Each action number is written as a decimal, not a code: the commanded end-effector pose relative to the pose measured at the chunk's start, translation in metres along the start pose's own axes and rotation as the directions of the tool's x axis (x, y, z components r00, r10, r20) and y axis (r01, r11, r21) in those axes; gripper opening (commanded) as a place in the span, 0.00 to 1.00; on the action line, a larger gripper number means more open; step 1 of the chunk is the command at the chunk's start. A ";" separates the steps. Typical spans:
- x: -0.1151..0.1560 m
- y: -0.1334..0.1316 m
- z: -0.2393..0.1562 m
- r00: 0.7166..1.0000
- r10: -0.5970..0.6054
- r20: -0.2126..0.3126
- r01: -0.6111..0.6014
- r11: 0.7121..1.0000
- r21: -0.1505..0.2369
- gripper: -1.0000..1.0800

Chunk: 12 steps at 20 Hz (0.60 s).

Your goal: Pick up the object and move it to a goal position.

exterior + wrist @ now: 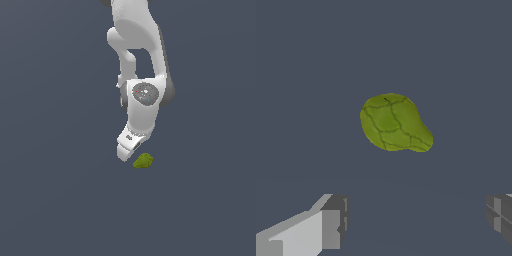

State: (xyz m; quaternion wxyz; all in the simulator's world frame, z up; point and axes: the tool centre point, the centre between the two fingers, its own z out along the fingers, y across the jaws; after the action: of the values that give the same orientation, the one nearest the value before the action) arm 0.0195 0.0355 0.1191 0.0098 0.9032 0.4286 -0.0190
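Judging from both views, the task is at its approach stage, with nothing grasped yet. Largest first: the arm (142, 65) reaches down from above in the exterior view, its wrist tilted so the gripper (126, 146) points at the surface. The gripper hangs low, close to the floor, and the object sits just beside its tip, apart from it, with no contact that I can make out.

In the wrist view the fingers (331, 222) are spread wide, released, with nothing between them; one shows at each side of the frame and the gap is far broader than the object. The object (394, 122), an olive-green lumpy blob with one tapered end, lies ahead of the fingertips, roughly centred on the gap but not yet inside it.

Still to do, by my reading: bring the fingers around the object, clench on it, lift, and carry it to the goal. No goal marker shows in either view, so I cannot say where that is
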 end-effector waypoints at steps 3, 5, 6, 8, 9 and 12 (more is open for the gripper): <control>0.009 -0.001 0.006 0.991 -0.137 -0.006 0.137 0.991 -0.002 0.96; 0.013 -0.001 0.008 0.981 -0.196 -0.010 0.196 0.981 -0.003 0.96; 0.015 -0.001 0.010 0.974 -0.225 -0.011 0.225 0.974 -0.004 0.96; 0.019 -0.002 0.012 0.959 -0.283 -0.014 0.283 0.959 -0.005 0.96; 0.020 -0.002 0.013 0.950 -0.311 -0.016 0.311 0.950 -0.006 0.96; 0.026 -0.002 0.017 0.919 -0.393 -0.021 0.393 0.919 -0.010 0.96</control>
State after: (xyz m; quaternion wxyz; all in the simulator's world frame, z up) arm 0.0322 0.0543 0.1029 0.0039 0.8124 0.5830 -0.0107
